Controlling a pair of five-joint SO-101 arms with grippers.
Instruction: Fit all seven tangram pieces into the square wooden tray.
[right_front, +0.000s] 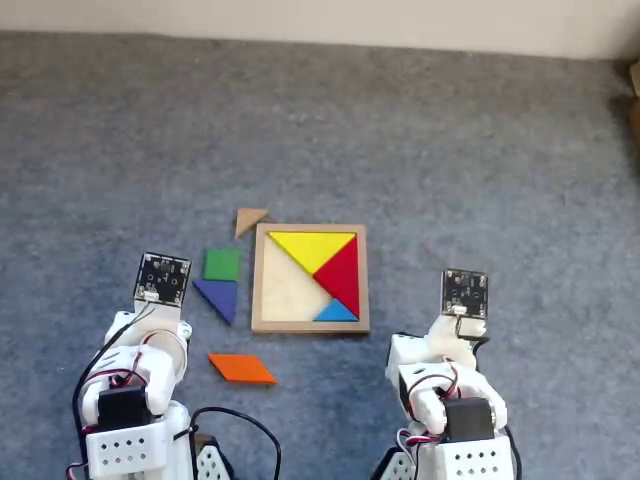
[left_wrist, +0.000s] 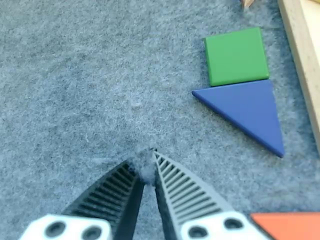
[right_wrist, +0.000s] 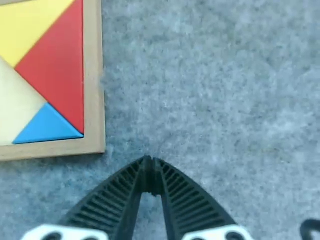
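Note:
The square wooden tray (right_front: 259, 290) lies mid-table and holds a yellow triangle (right_front: 308, 247), a red triangle (right_front: 343, 274) and a small light-blue triangle (right_front: 335, 312). To its left lie a green square (right_front: 222, 264), a dark blue triangle (right_front: 220, 297), an orange parallelogram (right_front: 241, 368) and a tan triangle (right_front: 249, 219). My left gripper (left_wrist: 149, 156) is shut and empty over the carpet, short of the blue triangle (left_wrist: 246, 112) and green square (left_wrist: 235, 55). Off the tray's right corner (right_wrist: 93, 100), my right gripper (right_wrist: 149, 162) is shut and empty too.
Grey carpet covers the table. A pale wall edge (right_front: 320, 20) runs along the back. Both arm bases stand at the front, the left one (right_front: 130, 410) near the orange piece, the right one (right_front: 445, 400) right of the tray.

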